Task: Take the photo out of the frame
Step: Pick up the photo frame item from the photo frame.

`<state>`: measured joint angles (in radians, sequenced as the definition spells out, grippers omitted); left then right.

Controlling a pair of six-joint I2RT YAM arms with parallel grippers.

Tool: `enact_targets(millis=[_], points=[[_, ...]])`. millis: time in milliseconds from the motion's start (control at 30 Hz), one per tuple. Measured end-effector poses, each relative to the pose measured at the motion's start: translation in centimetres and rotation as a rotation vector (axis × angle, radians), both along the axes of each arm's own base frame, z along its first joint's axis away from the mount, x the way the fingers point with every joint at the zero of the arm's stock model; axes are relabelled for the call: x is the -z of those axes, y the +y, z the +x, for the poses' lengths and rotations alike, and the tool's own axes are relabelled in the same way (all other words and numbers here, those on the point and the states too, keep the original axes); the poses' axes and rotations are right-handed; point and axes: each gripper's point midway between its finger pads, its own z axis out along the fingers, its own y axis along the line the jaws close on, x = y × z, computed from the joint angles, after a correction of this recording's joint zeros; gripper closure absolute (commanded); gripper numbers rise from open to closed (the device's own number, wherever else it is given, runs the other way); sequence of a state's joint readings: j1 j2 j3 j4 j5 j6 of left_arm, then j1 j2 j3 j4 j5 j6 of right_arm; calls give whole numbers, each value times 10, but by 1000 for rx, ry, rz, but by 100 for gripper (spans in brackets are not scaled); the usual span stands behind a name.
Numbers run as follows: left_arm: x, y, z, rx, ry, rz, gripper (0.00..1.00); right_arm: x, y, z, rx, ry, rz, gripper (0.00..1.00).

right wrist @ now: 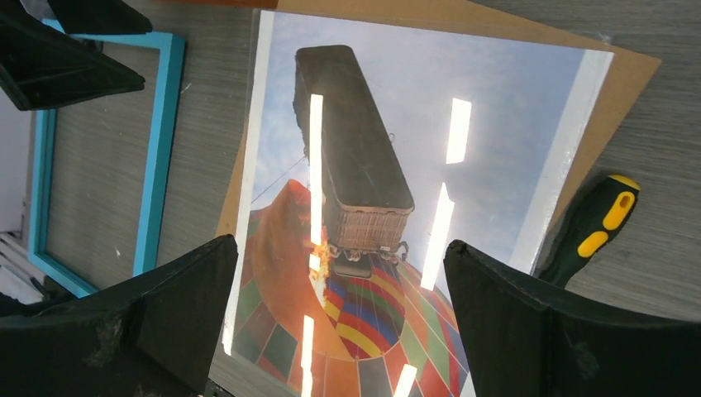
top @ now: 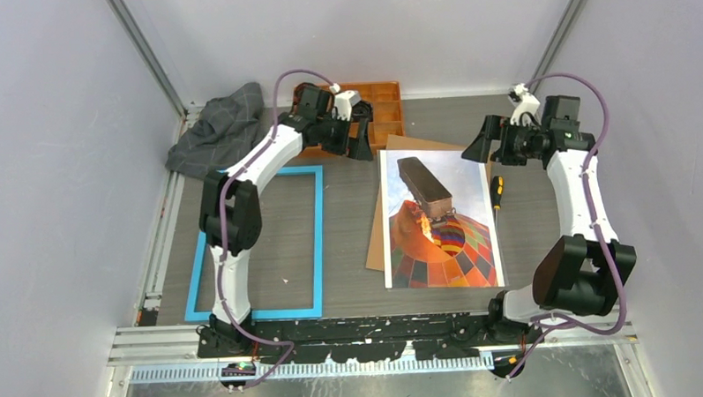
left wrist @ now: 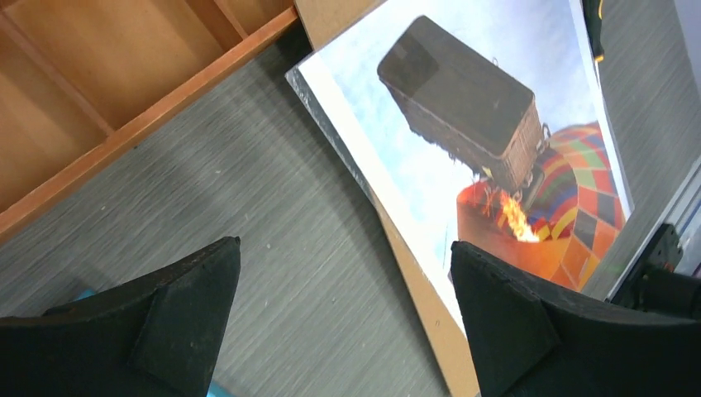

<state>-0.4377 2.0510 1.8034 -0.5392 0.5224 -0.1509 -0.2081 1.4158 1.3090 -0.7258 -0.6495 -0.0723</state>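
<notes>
Both pincers are spread wide open, and neither one holds anything.

The left pincer (left wrist: 343, 248) hangs over bare worktop (left wrist: 273, 207). A corner of the photo (left wrist: 463, 124) lies just ahead of it on its right side. One orange tray (left wrist: 124, 74) sits ahead on its left side, and one grey cloth (top: 217, 128) is bunched up further out to its left.

The right pincer (right wrist: 340, 244) hangs above the top end of the photo. The balloon picture shows between its two fingers. One black and yellow screwdriver (right wrist: 591, 227) lies just beside the photo's edge, close to the right finger.

There is one photo. It lies flat on one brown board (right wrist: 620, 91), and the board pokes out past the photo along two edges.

The one blue frame (right wrist: 161, 157) lies flat, off to the left of this pincer. It does not touch the board, and a strip of bare worktop runs between them. The worktop shows through the middle of the frame, and the left arm reaches across it.
</notes>
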Motion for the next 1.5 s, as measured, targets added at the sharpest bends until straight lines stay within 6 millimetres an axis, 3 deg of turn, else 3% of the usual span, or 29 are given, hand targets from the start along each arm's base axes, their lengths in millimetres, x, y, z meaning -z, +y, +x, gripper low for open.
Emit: enact_targets(millis=[200, 333, 667, 1133, 1333, 1500], points=[[27, -26, 15, -33, 60, -2, 7, 16, -23, 4, 62, 67, 75, 0], [48, -40, 26, -47, 94, -2, 13, 26, -23, 6, 61, 102, 90, 0], [89, -55, 37, -64, 179, -6, 36, 24, -19, 5, 44, 99, 108, 0], [74, -73, 26, -14, 257, -123, 44, 23, -17, 4, 34, 95, 115, 0], [70, -77, 25, -11, 271, -147, 61, 23, -17, 4, 33, 94, 116, 0], [67, -79, 25, -9, 277, -166, 66, 23, -17, 4, 33, 94, 116, 0]])
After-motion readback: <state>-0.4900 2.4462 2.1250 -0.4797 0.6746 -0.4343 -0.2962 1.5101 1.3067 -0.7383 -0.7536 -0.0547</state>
